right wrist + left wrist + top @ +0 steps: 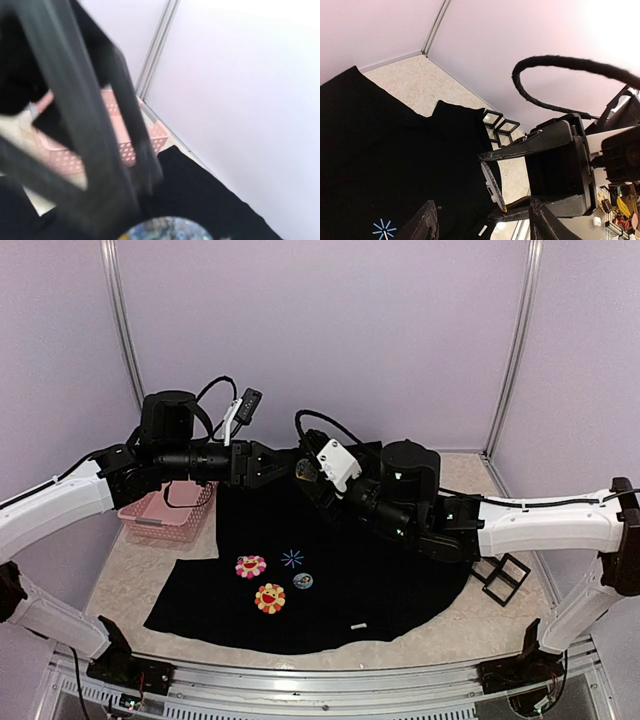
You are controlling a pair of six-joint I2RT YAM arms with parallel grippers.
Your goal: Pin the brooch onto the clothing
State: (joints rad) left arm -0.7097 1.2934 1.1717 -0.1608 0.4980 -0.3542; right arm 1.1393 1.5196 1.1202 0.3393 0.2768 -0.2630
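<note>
The black T-shirt (330,550) lies flat on the table with a pink flower (250,566), an orange flower (270,597), a blue starburst (292,558) and a white hem label (357,625). A small round brooch (303,581) with a pale blue rim rests on it beside the starburst. Both grippers meet in the air over the shirt's far edge. My right gripper (304,471) is shut edge-to-edge on a second round badge (493,186), seen blurred in the right wrist view (162,231). My left gripper (485,225) is open, its fingers (424,222) spread just short of that badge.
A pink basket (165,515) stands left of the shirt and shows in the right wrist view (125,145). Black wire frames (505,575) lie on the table at the right. A black cable (560,62) loops over the right arm. The booth walls stand close behind.
</note>
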